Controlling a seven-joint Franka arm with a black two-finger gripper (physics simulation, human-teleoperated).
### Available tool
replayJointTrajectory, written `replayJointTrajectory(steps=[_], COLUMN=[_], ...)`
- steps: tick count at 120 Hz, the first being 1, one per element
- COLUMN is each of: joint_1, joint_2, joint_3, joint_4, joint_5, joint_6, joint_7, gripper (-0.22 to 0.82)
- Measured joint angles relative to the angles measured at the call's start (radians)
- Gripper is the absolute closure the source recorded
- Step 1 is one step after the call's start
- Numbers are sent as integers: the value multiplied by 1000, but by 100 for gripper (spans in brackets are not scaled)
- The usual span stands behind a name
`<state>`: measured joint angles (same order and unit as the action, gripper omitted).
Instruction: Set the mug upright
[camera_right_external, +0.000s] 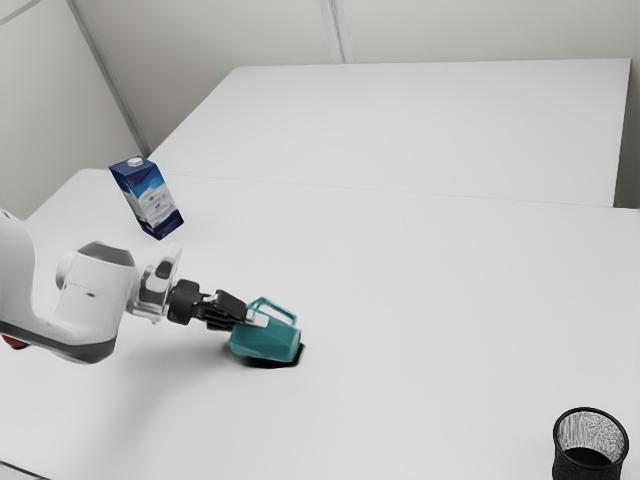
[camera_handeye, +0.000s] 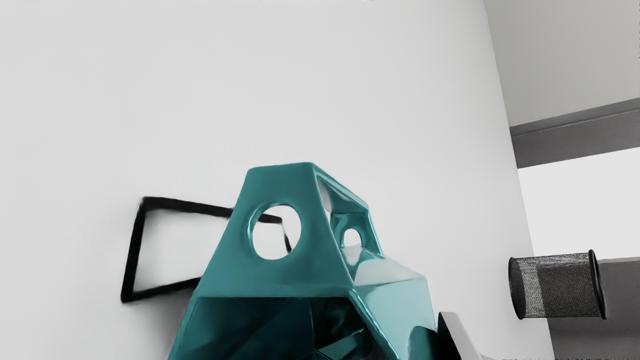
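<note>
Nearest the camera in the exterior view is a black mesh cup (camera_right_external: 588, 443), its round mouth up, well apart from everything else on the white table (camera_right_external: 430, 265); in the wrist view it overlaps the line of a table edge. The teal mug (camera_right_external: 266, 341) lies on its side, well in from the table's edges, nearer the edge that cuts across the exterior view's lower left corner than the far one; its long axis runs from the exterior view's left to its right, close to level, with a slight dip toward the right; the mouth points back at the gripper (camera_right_external: 257, 319) and the base points away from it, while the angular handle (camera_right_external: 273, 304) stands up from the upper side; the wrist view looks into the dark hollow of the mug. The gripper is at the mouth end of the mug; whether it is open or closed on the wall there, I cannot tell. A black outline (camera_handeye: 133, 255) shows on the table beneath and beside the mug; I cannot tell whether the mug touches the table. Toward the table's corner at the exterior view's upper left is a blue and white carton (camera_right_external: 147, 198), white cap at its upper end, its long axis slanting in that view; its label carries pale printing, too small to read, and I can make out no brand.
</note>
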<state>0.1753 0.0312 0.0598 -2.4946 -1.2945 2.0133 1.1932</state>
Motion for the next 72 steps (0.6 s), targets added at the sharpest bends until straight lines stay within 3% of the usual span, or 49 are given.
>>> replayJointTrajectory(steps=[48,72], joint_1=[-35,-50], joint_2=[-101,-136], joint_3=[0,-3], joint_4=[1,40], joint_5=[7,158], joint_6=[5,7], joint_7=[49,3], gripper=[76,77])
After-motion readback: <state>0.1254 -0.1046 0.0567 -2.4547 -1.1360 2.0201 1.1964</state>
